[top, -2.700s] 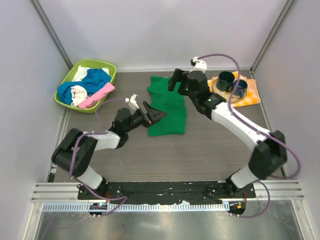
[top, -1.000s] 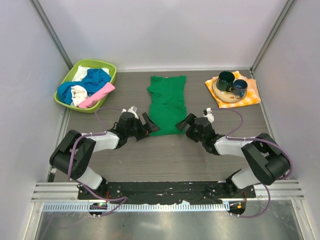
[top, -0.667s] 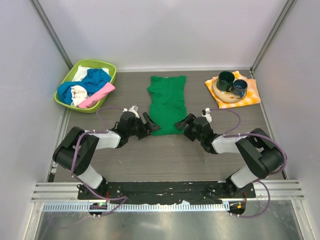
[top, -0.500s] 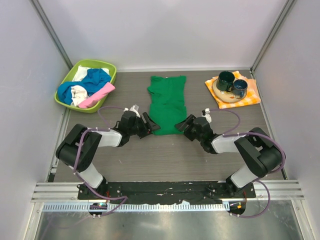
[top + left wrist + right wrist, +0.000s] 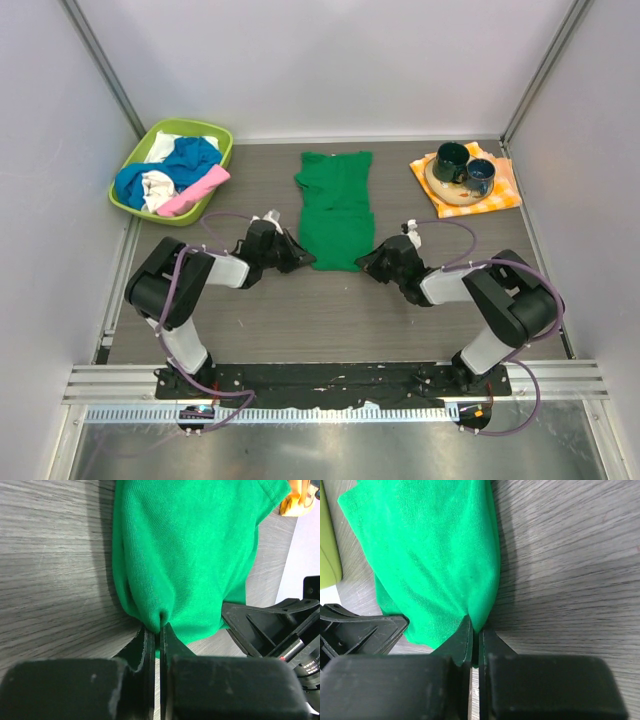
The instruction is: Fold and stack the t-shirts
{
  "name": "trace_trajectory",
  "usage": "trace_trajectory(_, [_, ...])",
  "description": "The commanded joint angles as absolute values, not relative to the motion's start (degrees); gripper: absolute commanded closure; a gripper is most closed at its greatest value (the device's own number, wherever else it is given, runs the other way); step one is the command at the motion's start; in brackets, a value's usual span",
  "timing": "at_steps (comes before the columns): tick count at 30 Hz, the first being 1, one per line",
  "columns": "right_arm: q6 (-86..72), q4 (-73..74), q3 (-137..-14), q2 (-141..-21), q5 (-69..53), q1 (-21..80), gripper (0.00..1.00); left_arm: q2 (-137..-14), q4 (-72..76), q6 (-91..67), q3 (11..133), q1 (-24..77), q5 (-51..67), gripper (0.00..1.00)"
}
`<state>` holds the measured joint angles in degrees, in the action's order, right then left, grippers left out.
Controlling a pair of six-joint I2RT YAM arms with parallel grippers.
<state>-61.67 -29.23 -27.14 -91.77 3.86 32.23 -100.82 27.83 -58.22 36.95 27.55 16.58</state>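
Note:
A green t-shirt (image 5: 336, 205) lies folded lengthwise in the middle of the table, running away from me. My left gripper (image 5: 303, 261) is shut on its near left corner; the left wrist view shows green t-shirt cloth (image 5: 185, 555) pinched between the two black fingertips (image 5: 150, 635). My right gripper (image 5: 365, 262) is shut on the near right corner, and the green t-shirt (image 5: 430, 555) bunches into the closed right gripper (image 5: 476, 632). Blue, white and pink t-shirts (image 5: 170, 178) lie heaped in a basket.
A lime-green plastic basket (image 5: 213, 135) stands at the back left. At the back right an orange-and-white checkered cloth (image 5: 505, 190) carries a plate with two dark mugs (image 5: 462, 168). Grey walls close in the table on three sides.
Both grippers came down to the shirt's near corners and closed on the cloth. Earlier the right arm came down from the shirt's far end.

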Motion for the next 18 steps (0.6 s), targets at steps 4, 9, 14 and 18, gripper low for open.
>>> trace_trajectory(4, [-59.06,-21.98,-26.98,-91.76,4.57,32.52,0.99,-100.65,19.34,-55.72,34.37,27.60,14.59,1.00])
trace_trajectory(9, [-57.92,-17.07,-24.35,-85.09,6.40,35.93,0.99,-90.90,16.79,-56.51,28.84,29.35,13.28,1.00])
trace_trajectory(14, [-58.71,-6.70,-22.06,-74.20,14.92,45.51,0.99,-79.74,11.70,-58.88,23.04,34.00,8.88,1.00])
trace_trajectory(18, [-65.19,4.26,-19.52,-61.65,21.61,55.00,0.99,-69.11,7.23,-62.48,17.86,41.20,3.44,1.00])
